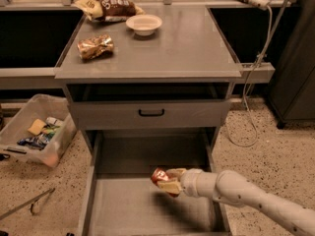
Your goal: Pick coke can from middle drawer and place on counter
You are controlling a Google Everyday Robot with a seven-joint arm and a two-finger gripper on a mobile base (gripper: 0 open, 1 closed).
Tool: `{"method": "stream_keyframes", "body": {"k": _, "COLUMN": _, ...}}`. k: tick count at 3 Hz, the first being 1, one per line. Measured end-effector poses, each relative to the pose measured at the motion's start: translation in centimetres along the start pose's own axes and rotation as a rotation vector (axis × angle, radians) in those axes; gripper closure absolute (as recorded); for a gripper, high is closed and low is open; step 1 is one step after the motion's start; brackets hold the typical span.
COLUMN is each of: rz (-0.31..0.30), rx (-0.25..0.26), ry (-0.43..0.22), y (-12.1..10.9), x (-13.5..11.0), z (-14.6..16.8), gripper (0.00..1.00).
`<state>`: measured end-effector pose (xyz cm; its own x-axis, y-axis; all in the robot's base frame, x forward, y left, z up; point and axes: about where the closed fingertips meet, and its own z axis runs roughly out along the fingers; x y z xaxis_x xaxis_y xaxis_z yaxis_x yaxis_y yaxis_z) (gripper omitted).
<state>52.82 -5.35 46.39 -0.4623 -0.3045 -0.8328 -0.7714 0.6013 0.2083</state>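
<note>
While arm [246, 196] lies outstretched | end effector [172, 180] clasps coke can [159, 176] | over middle drawer [123, 208]

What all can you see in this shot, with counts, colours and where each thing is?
coke can: one, red, over the middle drawer
middle drawer: one, grey, open, lowest
counter: one, grey, cabinet top
snack bag: one, gold-brown, counter left
chip bag: one, brown, counter back
bowl: one, white, counter back
bin: one, clear, floor left
tongs: one, metal, floor lower left
arm: one, white, from right
gripper: one, cream, shut on coke can
</note>
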Motion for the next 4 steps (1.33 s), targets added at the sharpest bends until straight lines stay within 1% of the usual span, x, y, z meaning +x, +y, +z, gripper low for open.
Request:
{"method": "stream_keyframes", "body": {"k": 1, "rz": -0.010, "rx": 0.006, "ry": -0.099, "y": 0.1, "x": -5.5, "z": -4.3, "gripper": 1.00}}
{"method": "stream_keyframes", "body": {"k": 2, "rz": -0.015, "rx": -0.013, "ry": -0.194, "y": -0.4, "x": -10.7, "z": -7.7, "gripper": 1.00}}
{"method": "stream_keyframes", "body": {"k": 3, "rz": -0.015, "rx": -0.013, "ry": -0.193, "y": -0.4, "x": -10.7, "z": -7.7, "gripper": 1.00}}
{"method": "stream_keyframes", "body": {"k": 4, "rz": -0.071, "rx": -0.010, "ry": -0.195, "y": 0.0, "x": -15.7, "z": -9.6, "gripper": 1.00}}
